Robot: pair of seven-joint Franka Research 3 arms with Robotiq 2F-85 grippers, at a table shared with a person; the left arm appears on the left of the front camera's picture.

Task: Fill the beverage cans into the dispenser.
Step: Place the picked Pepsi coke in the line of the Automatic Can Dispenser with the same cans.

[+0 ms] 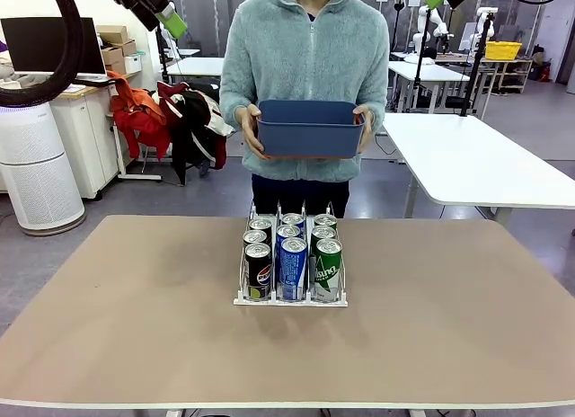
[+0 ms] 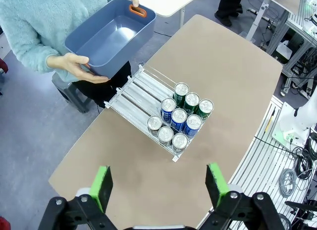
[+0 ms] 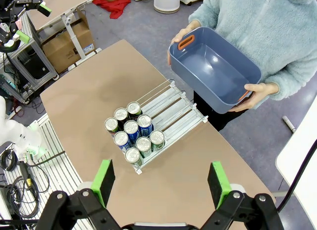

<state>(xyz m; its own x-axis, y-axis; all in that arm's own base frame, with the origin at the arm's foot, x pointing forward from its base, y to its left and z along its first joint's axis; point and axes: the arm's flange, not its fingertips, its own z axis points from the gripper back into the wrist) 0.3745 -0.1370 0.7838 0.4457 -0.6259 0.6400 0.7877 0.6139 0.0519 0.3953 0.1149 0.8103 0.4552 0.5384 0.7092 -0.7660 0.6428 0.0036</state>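
Nine cans (image 1: 292,255) sit in the dispenser (image 1: 290,299) mid-desk; task looks done. Person holds a blue bin (image 1: 310,128), apparently empty. Left jaws (image 2: 159,184) and right jaws (image 3: 161,183) released, high above; next: stay clear

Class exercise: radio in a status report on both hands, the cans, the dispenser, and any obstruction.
Left hand open, holding nothing; right hand the same. Nine beverage cans racked in dispenser. Person holds empty blue bin off the table; nothing blocking.
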